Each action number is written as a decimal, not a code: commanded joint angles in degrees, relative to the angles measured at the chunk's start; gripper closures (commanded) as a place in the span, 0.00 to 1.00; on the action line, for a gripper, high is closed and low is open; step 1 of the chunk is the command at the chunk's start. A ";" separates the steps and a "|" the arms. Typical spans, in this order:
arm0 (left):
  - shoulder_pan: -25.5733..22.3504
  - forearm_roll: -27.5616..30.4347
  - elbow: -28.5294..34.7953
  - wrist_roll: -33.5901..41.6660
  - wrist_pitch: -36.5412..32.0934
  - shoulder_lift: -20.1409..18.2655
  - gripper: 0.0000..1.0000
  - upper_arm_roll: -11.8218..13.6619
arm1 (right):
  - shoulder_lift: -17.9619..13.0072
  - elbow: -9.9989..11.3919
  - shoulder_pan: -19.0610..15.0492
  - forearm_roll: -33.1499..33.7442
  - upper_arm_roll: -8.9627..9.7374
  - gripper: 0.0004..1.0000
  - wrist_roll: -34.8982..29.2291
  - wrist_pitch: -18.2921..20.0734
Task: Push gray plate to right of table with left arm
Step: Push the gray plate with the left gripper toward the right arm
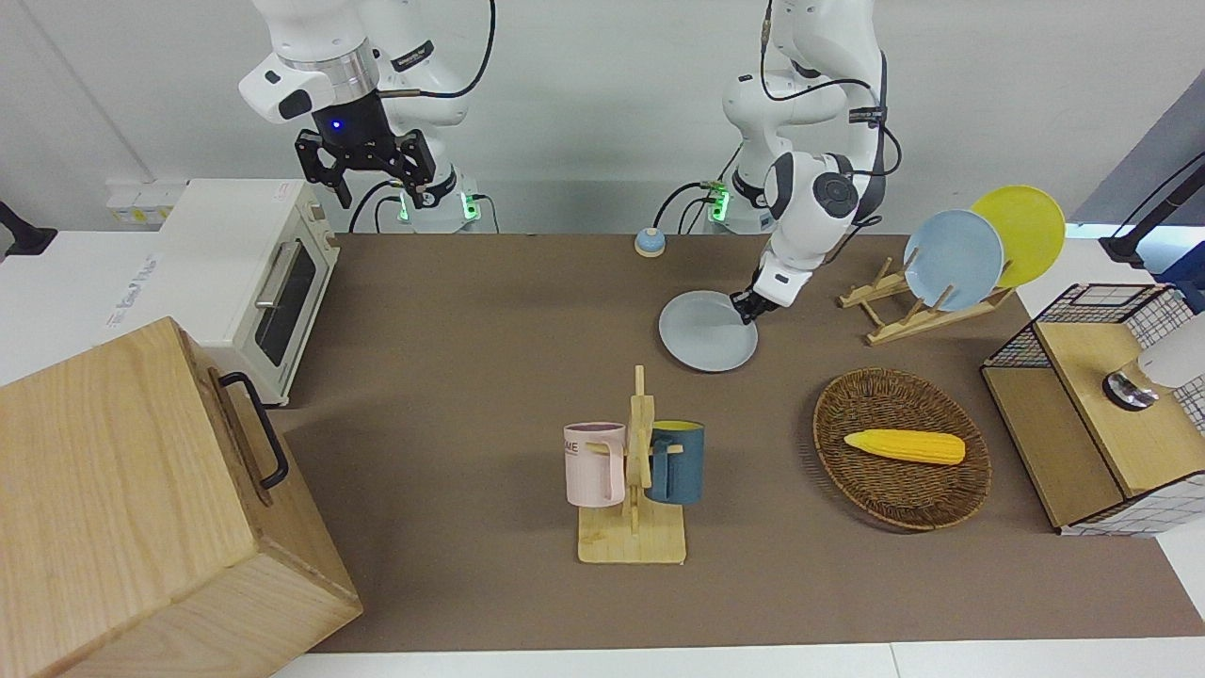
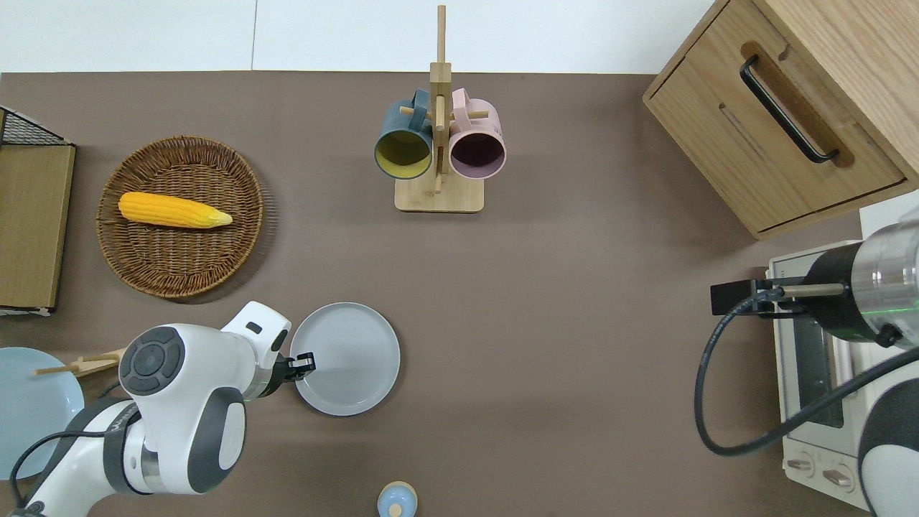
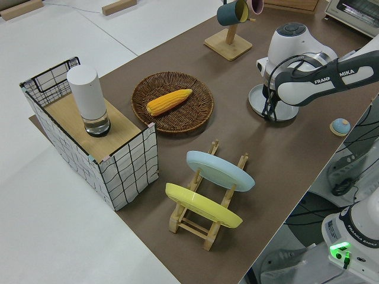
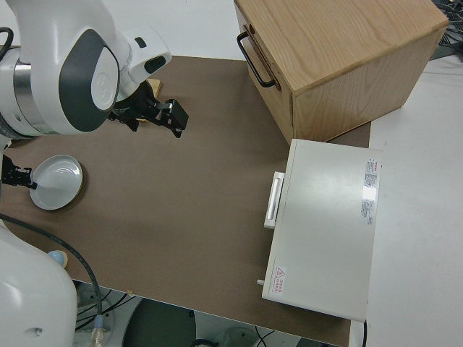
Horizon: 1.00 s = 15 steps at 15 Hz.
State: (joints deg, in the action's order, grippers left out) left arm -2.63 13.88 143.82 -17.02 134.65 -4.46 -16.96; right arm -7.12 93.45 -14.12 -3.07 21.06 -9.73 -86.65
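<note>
The gray plate (image 1: 706, 334) lies flat on the brown table (image 1: 471, 358), nearer to the robots than the mug rack, a little toward the left arm's end from the middle. It also shows in the overhead view (image 2: 348, 359) and the right side view (image 4: 56, 184). My left gripper (image 1: 747, 309) is low at the table, its shut tips touching the plate's rim on the side toward the left arm's end (image 2: 305, 361). My right gripper (image 1: 362, 169) is parked, fingers open.
A wicker basket (image 1: 833, 414) with a corn cob (image 1: 904, 445) and a rack with a sky-blue plate (image 1: 953, 259) and a yellow plate (image 1: 1021, 234) stand toward the left arm's end. A mug rack (image 1: 633, 471), small bell (image 1: 649, 242), toaster oven (image 1: 254, 273) and wooden box (image 1: 141, 499) are elsewhere.
</note>
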 commanded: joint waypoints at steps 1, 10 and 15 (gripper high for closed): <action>4.03 2.28 1.20 -2.91 2.99 2.00 1.00 -0.01 | -1.58 1.56 -1.70 -1.24 1.00 0.00 -0.64 0.08; 13.87 6.58 0.68 -12.86 9.22 4.81 1.00 -0.01 | -1.58 1.56 -1.70 -1.24 1.00 0.00 -0.64 0.08; 18.01 8.00 0.24 -17.25 13.45 7.36 1.00 -0.01 | -1.58 1.56 -1.70 -1.24 1.00 0.00 -0.64 0.08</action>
State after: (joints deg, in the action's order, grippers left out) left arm 11.68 20.63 143.87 -30.97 143.78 -2.11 -16.99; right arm -7.12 93.45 -14.12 -3.07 21.06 -9.73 -86.65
